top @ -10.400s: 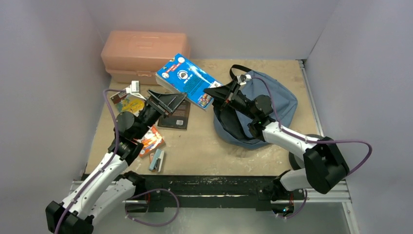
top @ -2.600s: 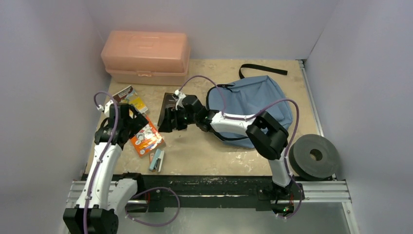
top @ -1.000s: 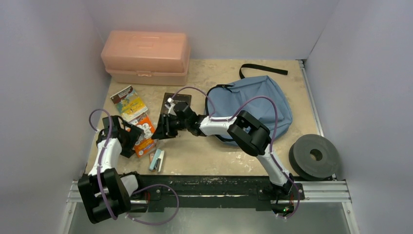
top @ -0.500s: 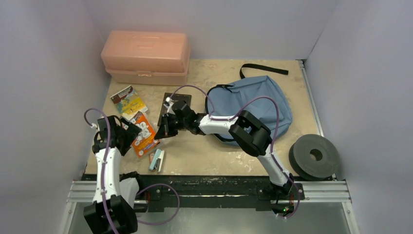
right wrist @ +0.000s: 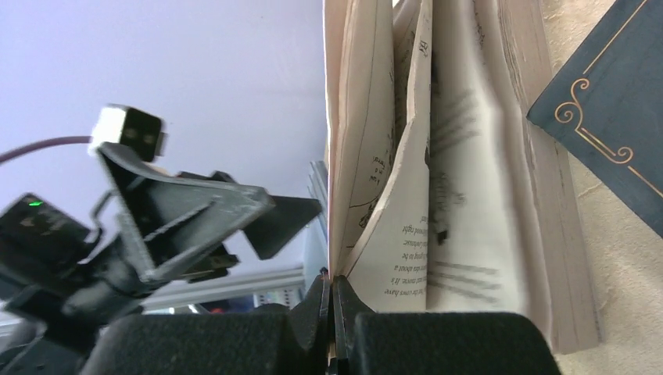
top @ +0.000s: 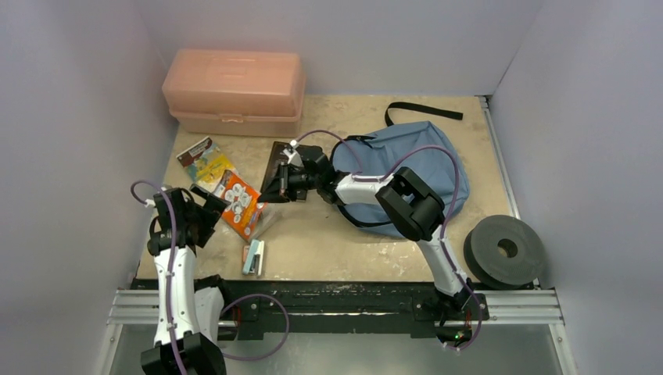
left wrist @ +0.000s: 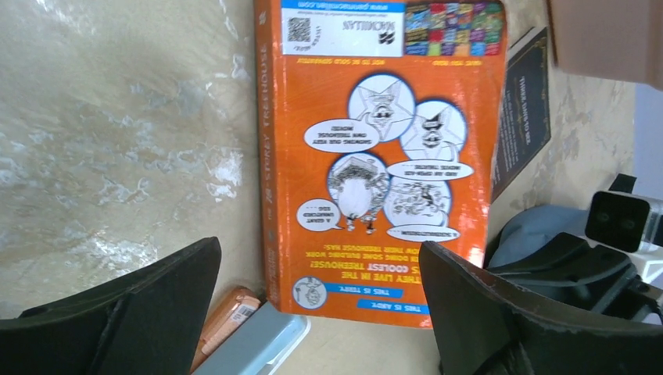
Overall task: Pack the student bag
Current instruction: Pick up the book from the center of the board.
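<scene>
Beside right tool (top: 270,194) with book (top: 242,205), student bag (top: 426,156)

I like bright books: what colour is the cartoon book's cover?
Orange, with white cartoon circles. The cartoon book shows best in the left wrist view.

Orange book (left wrist: 383,156): my left wrist camera cuts off its top edge; on the right wrist camera its fanned pages are too blurred for me to read.
Dark book (top: 277,156): from above, the right arm (top: 367,187) covers its near end; the right wrist camera gives me one corner, the rest runs off the right edge.
Student bag (top: 406,134): the right arm lies across its left side, so I cannot see its opening.
Light blue item (left wrist: 262,344): cut by the bottom edge; from above it shows as a stapler.
Left gripper (left wrist: 319,254): both fingers run off the bottom edge.
</scene>
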Robot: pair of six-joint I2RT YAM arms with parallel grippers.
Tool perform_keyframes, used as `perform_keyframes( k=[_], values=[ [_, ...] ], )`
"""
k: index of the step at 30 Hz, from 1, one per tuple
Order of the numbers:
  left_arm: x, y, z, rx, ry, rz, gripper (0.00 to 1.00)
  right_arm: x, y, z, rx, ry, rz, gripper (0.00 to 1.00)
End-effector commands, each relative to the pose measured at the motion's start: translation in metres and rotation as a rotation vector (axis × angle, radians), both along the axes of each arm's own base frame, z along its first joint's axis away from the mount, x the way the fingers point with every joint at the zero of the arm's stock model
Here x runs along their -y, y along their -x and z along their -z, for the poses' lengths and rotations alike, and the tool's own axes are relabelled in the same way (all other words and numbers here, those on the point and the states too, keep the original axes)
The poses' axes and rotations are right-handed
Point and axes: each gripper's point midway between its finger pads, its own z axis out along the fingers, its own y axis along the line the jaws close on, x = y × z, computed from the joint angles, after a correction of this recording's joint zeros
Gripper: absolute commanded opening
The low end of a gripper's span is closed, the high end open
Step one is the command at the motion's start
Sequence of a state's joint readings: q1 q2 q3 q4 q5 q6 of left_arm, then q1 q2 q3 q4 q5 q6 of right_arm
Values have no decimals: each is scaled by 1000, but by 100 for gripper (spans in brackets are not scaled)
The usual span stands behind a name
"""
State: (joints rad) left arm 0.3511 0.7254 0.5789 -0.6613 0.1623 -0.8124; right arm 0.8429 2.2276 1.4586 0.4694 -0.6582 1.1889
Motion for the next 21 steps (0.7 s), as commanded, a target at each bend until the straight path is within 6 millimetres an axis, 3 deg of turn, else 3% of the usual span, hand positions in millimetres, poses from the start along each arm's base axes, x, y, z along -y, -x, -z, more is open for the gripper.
perform_keyframes(
  k=[1,9,14,21],
  values=[
    [12,-6,12,3,118,-33,99,4,-10,-83,36,-213,13,0],
    [25,-11,29,25,269,-95,99,2,-20,-96,-3,-268,25,0],
    [31,-22,38,130,403,-181,97,1,-23,-96,-18,-277,34,0],
    [9,-43,31,402,390,-284,93,0,-27,-100,-25,-286,46,0]
  ],
)
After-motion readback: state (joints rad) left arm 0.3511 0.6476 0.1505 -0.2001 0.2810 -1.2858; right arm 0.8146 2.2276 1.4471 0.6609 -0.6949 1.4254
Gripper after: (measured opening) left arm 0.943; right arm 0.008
